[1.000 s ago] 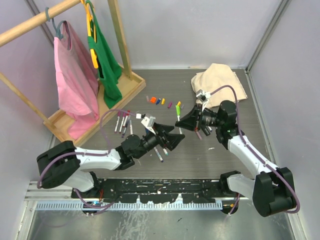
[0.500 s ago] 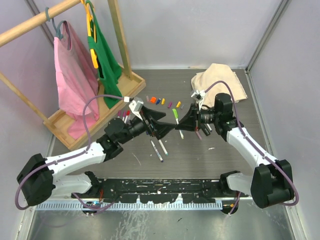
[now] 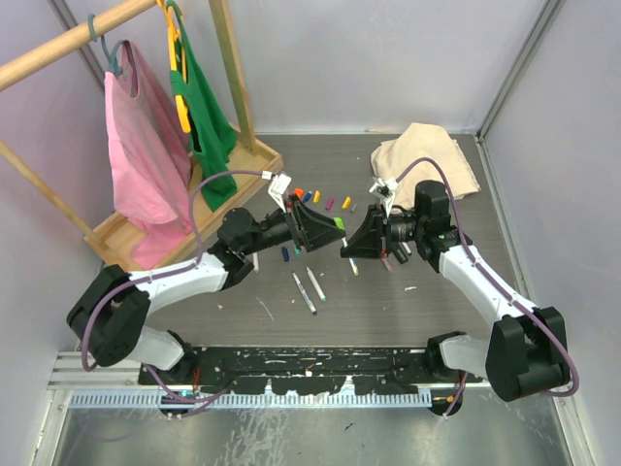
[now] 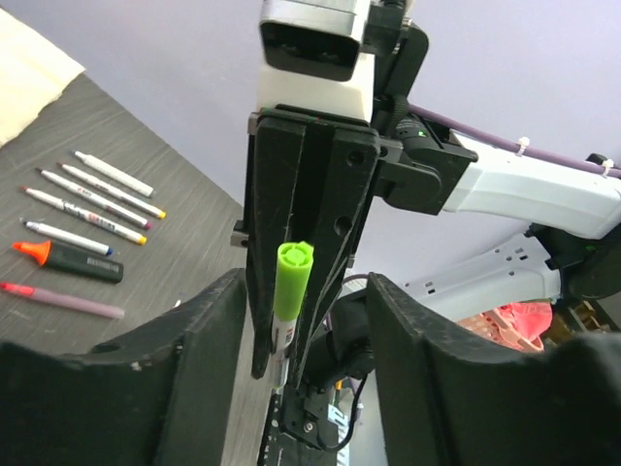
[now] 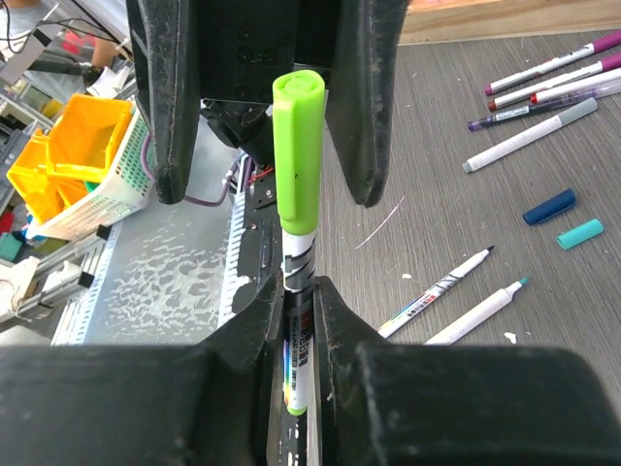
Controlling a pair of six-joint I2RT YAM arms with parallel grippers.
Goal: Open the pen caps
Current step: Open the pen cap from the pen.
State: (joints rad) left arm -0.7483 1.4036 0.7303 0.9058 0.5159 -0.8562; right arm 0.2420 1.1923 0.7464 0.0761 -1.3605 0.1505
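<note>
A green pen cap (image 5: pixel 299 155) tops a white-barrelled pen (image 5: pixel 299 267) clamped in the right gripper (image 5: pixel 299 296) above the table (image 3: pixel 437 306), midway between the arms, between the parted, untouching jaws of the left gripper (image 4: pixel 305 291).

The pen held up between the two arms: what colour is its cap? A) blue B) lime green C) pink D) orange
B: the right gripper is shut on a white pen whose cap is lime green, sitting between the open fingers of the left gripper.
</note>
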